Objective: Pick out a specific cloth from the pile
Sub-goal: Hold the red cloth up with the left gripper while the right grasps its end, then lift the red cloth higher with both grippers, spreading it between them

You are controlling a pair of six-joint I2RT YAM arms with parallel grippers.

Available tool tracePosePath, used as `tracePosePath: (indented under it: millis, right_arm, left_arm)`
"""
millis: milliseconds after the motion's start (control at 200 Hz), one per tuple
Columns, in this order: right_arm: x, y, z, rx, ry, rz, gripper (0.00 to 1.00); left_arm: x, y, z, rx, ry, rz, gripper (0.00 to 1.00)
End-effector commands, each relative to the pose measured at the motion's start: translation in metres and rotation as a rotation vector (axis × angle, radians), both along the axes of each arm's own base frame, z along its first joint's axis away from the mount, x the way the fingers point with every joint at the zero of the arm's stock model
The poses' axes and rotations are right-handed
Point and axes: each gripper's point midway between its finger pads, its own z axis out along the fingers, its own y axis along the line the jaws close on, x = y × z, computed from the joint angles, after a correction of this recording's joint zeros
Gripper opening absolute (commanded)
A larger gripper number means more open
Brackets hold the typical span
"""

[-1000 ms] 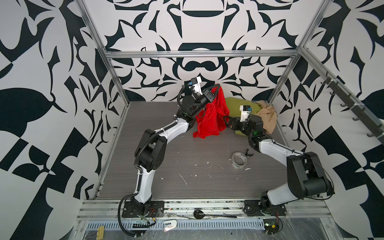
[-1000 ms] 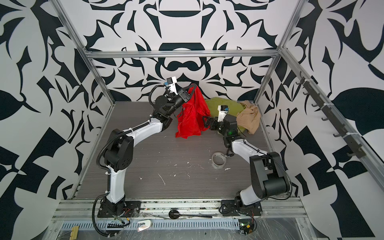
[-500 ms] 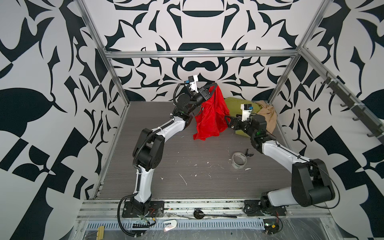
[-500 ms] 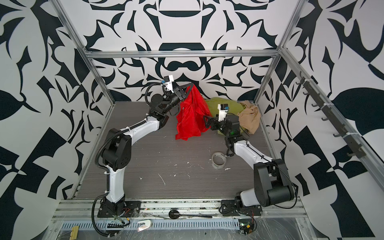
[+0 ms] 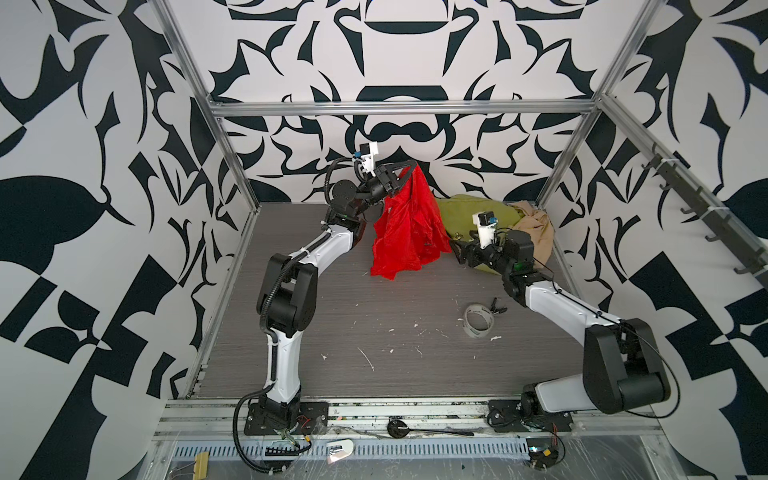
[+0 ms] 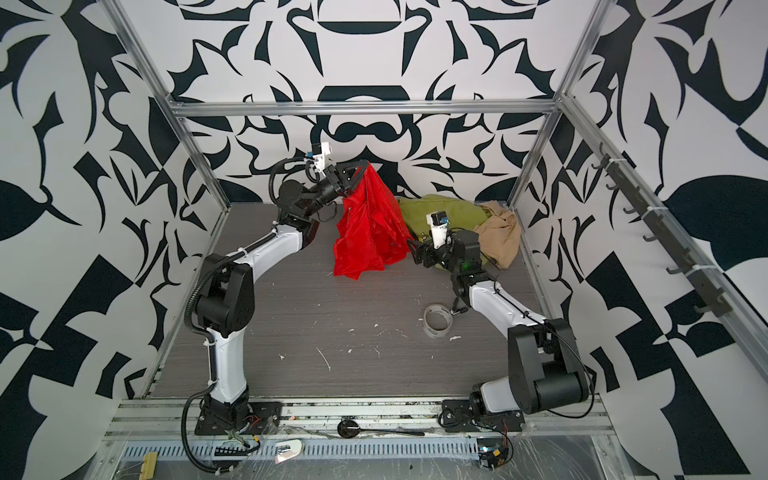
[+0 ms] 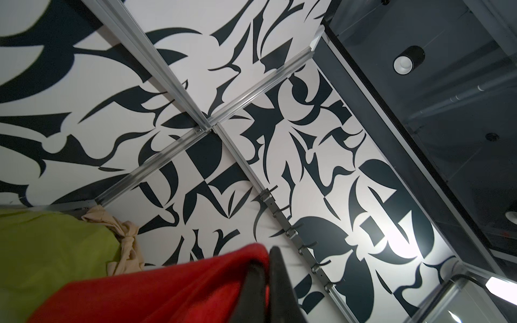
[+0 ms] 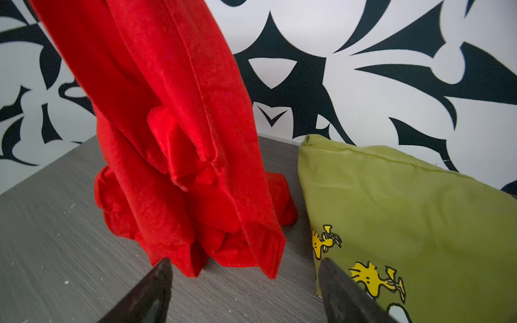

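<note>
The cloth (image 5: pixel 405 232) hangs left of the pile (image 5: pixel 465 212) (tape roll (image 5: pixel 478 321) nearer).

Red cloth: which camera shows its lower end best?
Right wrist: the red cloth is close up, folds bunched on the table. Both top views show it small, hanging from the left gripper; left wrist, only its pinched top.

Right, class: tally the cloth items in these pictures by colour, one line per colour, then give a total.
Red cloth: 1
Olive-green cloth: 1
Beige garment: 1
Total: 3
</note>
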Motion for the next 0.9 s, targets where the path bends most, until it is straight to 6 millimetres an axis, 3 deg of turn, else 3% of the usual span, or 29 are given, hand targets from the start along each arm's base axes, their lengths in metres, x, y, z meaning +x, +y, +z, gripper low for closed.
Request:
tracePosePath:
  millis: [0, 435, 585, 730, 895]
  right_arm:
    - [-0.005, 0.014, 0.002, -0.077, -0.138, 0.129, 0.81]
    - [0.015, 0.049, -0.012, -0.120, -0.230, 0.163, 0.83]
    - [0.030, 0.052, -0.010, -0.117, -0.238, 0.098, 0.73]
    - [0.032, 0.064, -0.006, -0.131, -0.257, 0.094, 0.68]
    - [0.035, 0.067, -0.001, -0.121, -0.270, 0.071, 0.55]
  left_arm:
    - [-0.038, 0.004, 0.040, -0.020, -0.121, -0.102, 0.00]
    - [-0.052, 0.005, 0.037, -0.006, -0.115, -0.146, 0.00]
    - [-0.057, 0.006, 0.038, -0.003, -0.121, -0.152, 0.00]
    - [-0.062, 0.008, 0.039, 0.000, -0.129, -0.155, 0.00]
    - [-0.062, 0.009, 0.039, -0.001, -0.131, -0.154, 0.00]
